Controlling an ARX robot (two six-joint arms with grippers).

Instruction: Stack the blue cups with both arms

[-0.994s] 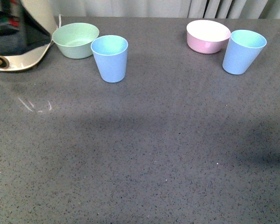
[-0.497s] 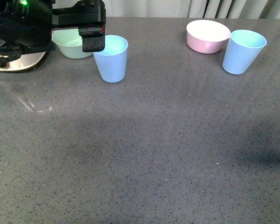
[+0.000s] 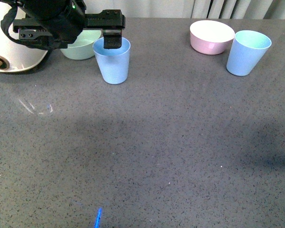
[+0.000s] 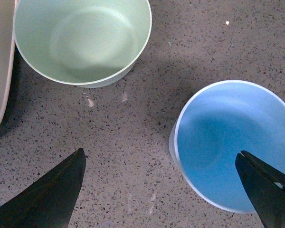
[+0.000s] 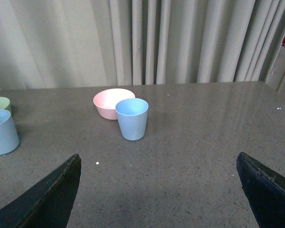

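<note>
L gripper [image 4: 160, 153] spread wide, one finger over left blue cup [image 3: 112, 66] rim; green bowl [image 4: 80, 42] just beside cup. R gripper [image 5: 157, 156] wide too, well away.

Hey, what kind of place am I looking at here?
Likely a kitchen-style test bench indoors: a speckled grey countertop holding a pink bowl and a blue cup, with pale curtains behind.
</note>
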